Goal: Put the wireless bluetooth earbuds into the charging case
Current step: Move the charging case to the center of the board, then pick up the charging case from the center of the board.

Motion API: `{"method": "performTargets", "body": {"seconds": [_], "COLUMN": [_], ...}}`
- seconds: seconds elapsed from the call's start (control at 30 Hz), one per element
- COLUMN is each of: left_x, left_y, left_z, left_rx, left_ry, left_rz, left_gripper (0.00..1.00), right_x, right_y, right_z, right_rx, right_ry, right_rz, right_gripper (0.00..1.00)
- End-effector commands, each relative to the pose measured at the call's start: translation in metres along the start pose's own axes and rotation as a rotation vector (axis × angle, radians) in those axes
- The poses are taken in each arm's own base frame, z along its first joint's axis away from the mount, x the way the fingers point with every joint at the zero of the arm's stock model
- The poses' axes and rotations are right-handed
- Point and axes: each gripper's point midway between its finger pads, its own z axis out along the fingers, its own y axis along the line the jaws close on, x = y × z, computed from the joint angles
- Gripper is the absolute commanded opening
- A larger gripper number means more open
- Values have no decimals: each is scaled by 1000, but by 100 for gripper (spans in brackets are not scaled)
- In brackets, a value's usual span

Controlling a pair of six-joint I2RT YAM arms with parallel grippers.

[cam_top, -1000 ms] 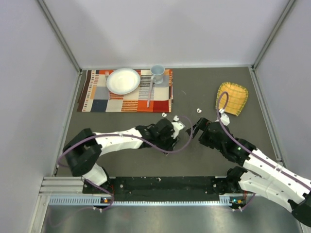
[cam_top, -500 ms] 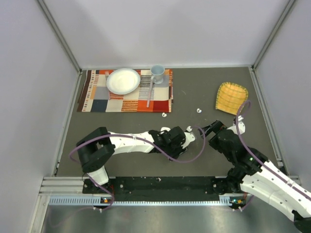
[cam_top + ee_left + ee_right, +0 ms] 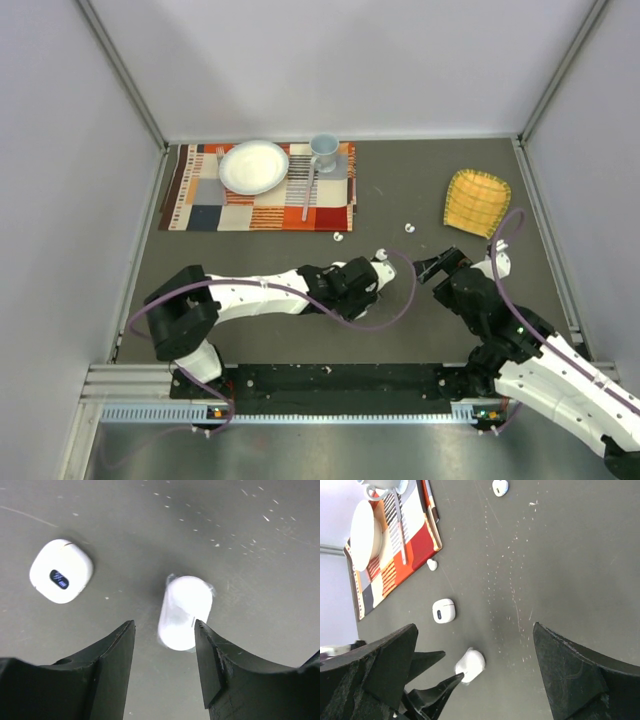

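A smooth white oval piece lies on the dark table. Its near end sits between the tips of my left gripper [image 3: 164,625]. The jaws stand open, the right finger at its edge and the left finger clear of it. One white earbud [image 3: 338,237] lies by the placemat corner and another [image 3: 408,227] further right. Both earbuds also show in the right wrist view, one [image 3: 432,564] near the mat and one [image 3: 499,487] at the top. My right gripper [image 3: 440,265] hangs wide open and empty to the right of the case [image 3: 470,664].
The charging case, a white rounded-square piece with a dark oval mark [image 3: 61,577], lies left of the oval piece. At the back left a patterned placemat [image 3: 200,205] carries a plate [image 3: 253,165], a cup [image 3: 323,150] and a knife [image 3: 309,190]. A yellow checked cloth [image 3: 477,202] lies at the back right.
My left arm has stayed by the white oval piece and its jaws have widened off it. My right arm has drawn back to the right.
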Motion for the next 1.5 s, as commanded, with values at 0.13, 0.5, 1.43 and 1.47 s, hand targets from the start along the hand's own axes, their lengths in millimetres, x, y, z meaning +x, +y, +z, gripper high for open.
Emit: {"method": "performTargets", "body": {"seconds": [0.13,0.5,1.43,1.47], "left_x": [-30,-19,47,52], "left_y": [56,126,135,139], "left_z": [-51,-152,-184,-185], "left_rx": [-305,-490,-397,-430], "left_ry": [-137,-428,-765,-755], "left_rz": [-135,-674,-999,-1012], "left_gripper": [53,41,99,99], "right_x": [-16,17,119,117], "right_y": [8,49,79,77], "right_z": [-4,-5,41,43], "right_rx": [-21,-114,213,231], "right_ry": [-51,210,599,577], "right_rz": [4,-400,183,210], "right_gripper": [99,99,99,99]}}
